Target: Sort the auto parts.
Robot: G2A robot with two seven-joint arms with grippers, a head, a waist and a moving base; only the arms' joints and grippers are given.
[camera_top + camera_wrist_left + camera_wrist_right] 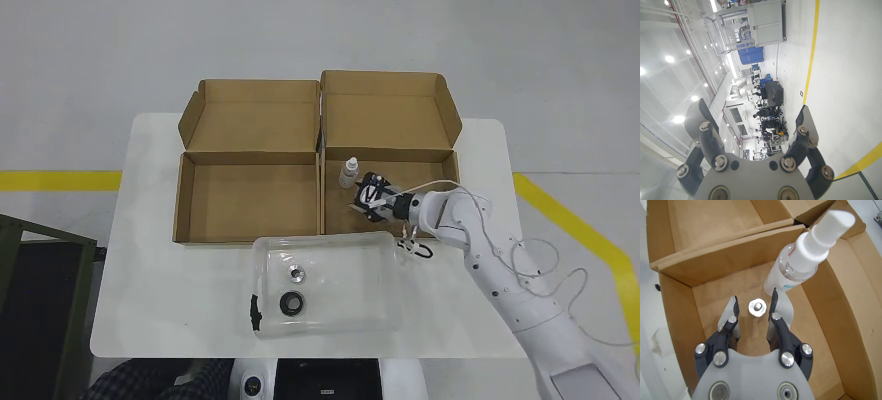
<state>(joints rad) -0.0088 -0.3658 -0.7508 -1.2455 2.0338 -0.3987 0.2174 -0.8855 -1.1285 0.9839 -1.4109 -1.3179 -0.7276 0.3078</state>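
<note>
Right wrist view: right pincer (754,294) released, metal stud (757,309) between jaws on box (829,317) floor, bottle (791,272) just beside. Stud likely light, rigid, slick; grip across flange.

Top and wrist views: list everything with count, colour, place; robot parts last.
Table: one, white, under everything.
First box: one, brown, table's back.
Second box: one, brown, beside the first.
Spray bottle: one, white-capped, upright in second box.
Disc: one, silver, second box floor.
Tray: one, clear, before the boxes.
Metal piece: one, silver, in tray.
Ring: one, black, in tray.
Strip: one, black, at tray's rim.
Right gripper: one, black-silver, open over disc.
Left gripper: one, black-silver, open, facing room.
</note>
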